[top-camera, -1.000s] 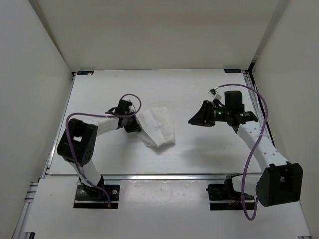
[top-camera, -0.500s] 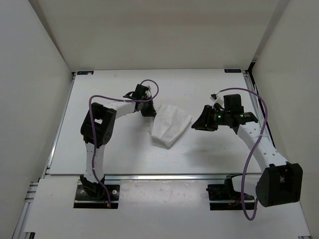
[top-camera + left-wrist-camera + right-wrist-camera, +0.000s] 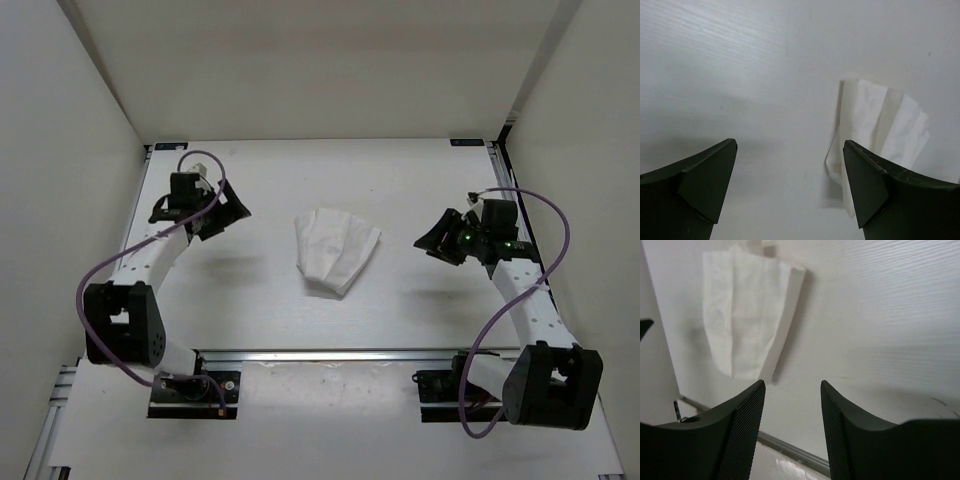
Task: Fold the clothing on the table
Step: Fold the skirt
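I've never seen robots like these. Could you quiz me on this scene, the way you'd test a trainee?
1. True or false: the left gripper is gripping the cloth.
2. Where on the table does the cloth lie? A) near the middle B) far left corner C) at the right edge
3. How many grippers stand open?
Key: 1 false; 2 A; 3 two, the left gripper and the right gripper.

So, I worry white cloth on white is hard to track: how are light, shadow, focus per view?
Top external: even light; the clothing shows against the table only by creases and faint shadow. Left wrist: clothing in focus, dim shadow on the table at left. Right wrist: distinct shadow along the clothing's right edge, no glare.
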### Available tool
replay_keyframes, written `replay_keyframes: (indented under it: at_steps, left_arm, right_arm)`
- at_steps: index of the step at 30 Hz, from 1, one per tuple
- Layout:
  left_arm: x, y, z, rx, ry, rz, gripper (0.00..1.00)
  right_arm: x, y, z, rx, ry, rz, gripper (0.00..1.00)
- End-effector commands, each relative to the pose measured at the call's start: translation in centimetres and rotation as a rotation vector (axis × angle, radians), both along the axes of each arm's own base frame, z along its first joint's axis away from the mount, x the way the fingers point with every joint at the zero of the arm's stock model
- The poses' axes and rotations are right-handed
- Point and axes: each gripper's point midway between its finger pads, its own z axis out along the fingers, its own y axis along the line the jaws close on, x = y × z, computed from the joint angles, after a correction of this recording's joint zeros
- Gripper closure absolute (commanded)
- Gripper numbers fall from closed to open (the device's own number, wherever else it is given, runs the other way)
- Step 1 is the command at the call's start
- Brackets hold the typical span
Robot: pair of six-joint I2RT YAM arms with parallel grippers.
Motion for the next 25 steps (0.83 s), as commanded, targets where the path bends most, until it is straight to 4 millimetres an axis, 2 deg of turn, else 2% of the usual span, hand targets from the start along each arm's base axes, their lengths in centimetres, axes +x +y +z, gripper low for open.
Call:
replay_keyframes:
  at_steps: [1,3,5,6,8,11,14,19,20,25]
  left_arm:
    - [-5.4,-2.0,-4.2,0.093,0.144,-0.102,0.02]
    - [-7.2,-3.1,-4.7,0.083,0.144,-0.124,0.01]
    - [-9.7,-3.6,-6.5,0.054,0.185,-0.128,0.01]
    - [-10.3,-3.7,-6.3,0.041,0.174,-0.136,0.01]
    - [-12.2,-3.1,-8.0,0.032,0.203,-0.134,0.01]
    - [-14.1,-1.9,-9.4,0.062,0.248,-0.127,0.01]
    - [-14.9,-1.7,-9.9,0.080,0.268,-0.138,0.01]
    - [-14.5,-1.2,-9.8,0.096,0.255,-0.134,0.01]
    - [-14.5,-1.3,-9.7,0.101,0.254,-0.143,0.01]
    - [-14.3,-1.0,-9.6,0.162,0.261,-0.155,0.01]
  right_arm:
    - [1.5,-2.9,-0.5,-0.071,-0.003,-0.115,0.46]
    - [1.7,-3.3,-0.8,-0.098,0.002,-0.108,0.46]
    - [1.7,-3.5,-1.6,-0.111,0.032,-0.104,0.46]
    - [1.7,-3.4,-1.9,-0.105,0.042,-0.094,0.46]
    - [1.7,-3.2,-2.5,-0.086,0.067,-0.083,0.46]
    - [1.5,-2.8,-3.0,-0.062,0.080,-0.074,0.46]
    - [1.4,-2.2,-3.2,-0.045,0.076,-0.065,0.46]
    - [1.3,-1.8,-4.3,-0.015,0.117,-0.061,0.46]
    - [1.5,-1.6,-3.8,-0.005,0.105,-0.060,0.46]
    - [1.7,-1.4,-3.8,-0.019,0.103,-0.047,0.46]
